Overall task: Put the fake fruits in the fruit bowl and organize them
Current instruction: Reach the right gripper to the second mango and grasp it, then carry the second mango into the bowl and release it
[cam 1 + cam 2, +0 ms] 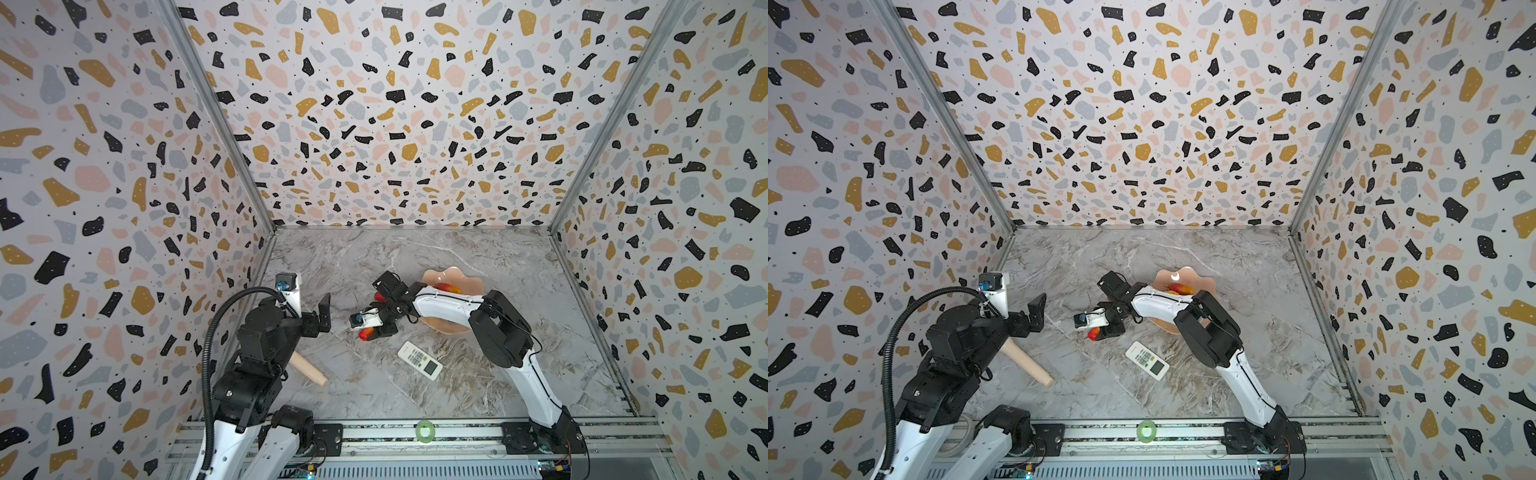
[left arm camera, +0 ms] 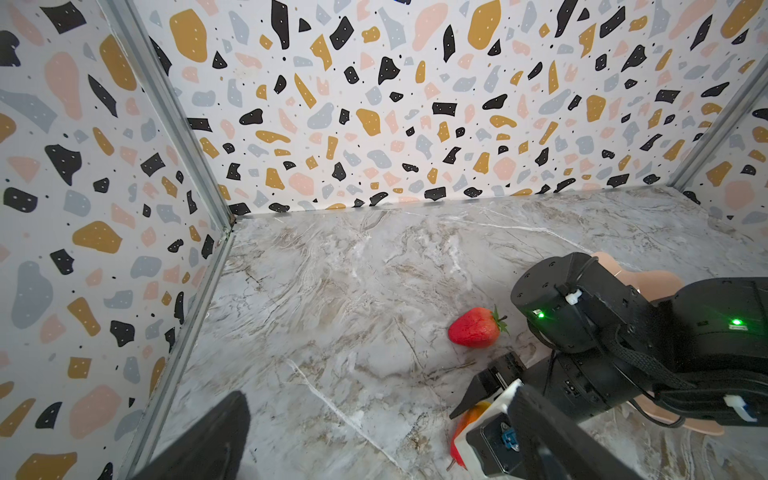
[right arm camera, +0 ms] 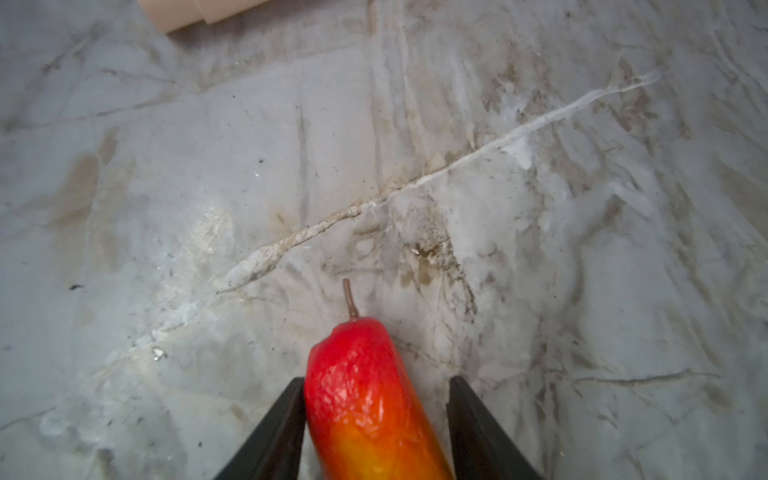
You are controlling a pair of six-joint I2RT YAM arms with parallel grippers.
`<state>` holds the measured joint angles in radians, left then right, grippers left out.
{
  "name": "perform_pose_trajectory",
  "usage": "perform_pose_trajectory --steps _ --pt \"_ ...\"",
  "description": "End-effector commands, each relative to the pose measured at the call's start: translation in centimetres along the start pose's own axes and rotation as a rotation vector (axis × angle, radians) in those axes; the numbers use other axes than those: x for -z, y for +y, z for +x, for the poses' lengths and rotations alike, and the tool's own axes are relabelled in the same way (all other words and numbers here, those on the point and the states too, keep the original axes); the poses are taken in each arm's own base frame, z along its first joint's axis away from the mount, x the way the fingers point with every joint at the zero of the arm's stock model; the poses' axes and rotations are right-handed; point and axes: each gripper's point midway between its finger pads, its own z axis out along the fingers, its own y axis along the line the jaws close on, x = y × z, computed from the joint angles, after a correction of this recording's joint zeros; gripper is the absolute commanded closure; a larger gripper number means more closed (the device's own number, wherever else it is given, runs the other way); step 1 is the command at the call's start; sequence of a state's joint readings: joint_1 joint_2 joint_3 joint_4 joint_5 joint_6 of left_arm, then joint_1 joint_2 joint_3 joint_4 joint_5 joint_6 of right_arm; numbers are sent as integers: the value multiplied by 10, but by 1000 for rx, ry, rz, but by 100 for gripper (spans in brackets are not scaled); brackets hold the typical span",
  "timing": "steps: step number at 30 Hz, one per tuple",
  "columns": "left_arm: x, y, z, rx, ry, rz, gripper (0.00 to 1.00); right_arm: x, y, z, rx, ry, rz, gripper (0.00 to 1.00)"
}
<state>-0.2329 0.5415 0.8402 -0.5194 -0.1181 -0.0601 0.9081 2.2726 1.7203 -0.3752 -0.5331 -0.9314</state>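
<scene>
Right wrist view gives you the clearest read. The right gripper [image 3: 376,380] straddles the loose mango [image 3: 365,407], which lies on the marble table [image 3: 540,208] with its stem poking out past the fingertips. One finger [image 3: 282,415] touches the fruit's skin. The other stands clear of it with a strip of table between, so the jaws are apart and not clamped.

In both top views the fruit bowl [image 1: 457,276] [image 1: 1200,279] sits partly under your right arm, which crosses it and hides much of the inside. On the part you can see lies a second mango [image 1: 446,287] [image 1: 1180,288].

The strawberry [image 2: 473,330] is outside the bowl, on the table near it. Your left gripper [image 1: 324,313] hangs over the table with fingers spread, holding nothing. The remote control [image 1: 419,360] and wooden cylinder [image 1: 309,368] lie on the table, apart from the bowl.
</scene>
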Motion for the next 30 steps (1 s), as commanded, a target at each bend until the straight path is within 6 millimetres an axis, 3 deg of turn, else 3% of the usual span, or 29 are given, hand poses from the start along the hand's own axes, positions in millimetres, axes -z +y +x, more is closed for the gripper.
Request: perform_pose_trajectory --steps 1,8,15,21,24,30 --pt "5 4 -1 -24 -6 -23 0 4 7 -7 4 24 -41 53" --pt "9 5 -3 -25 -17 -26 0 23 4 -31 33 -11 -21 69" --pt "6 2 -4 -25 -1 -11 0 59 4 -62 79 -72 24 76" --pt "7 0 -10 -9 -13 2 1 104 4 -70 93 -84 103 83" --pt "9 -1 -10 -3 -27 9 0 134 -2 -57 46 -59 174 87" --pt "-5 -9 -6 2 -30 48 0 208 -20 -7 -197 -24 478 88"
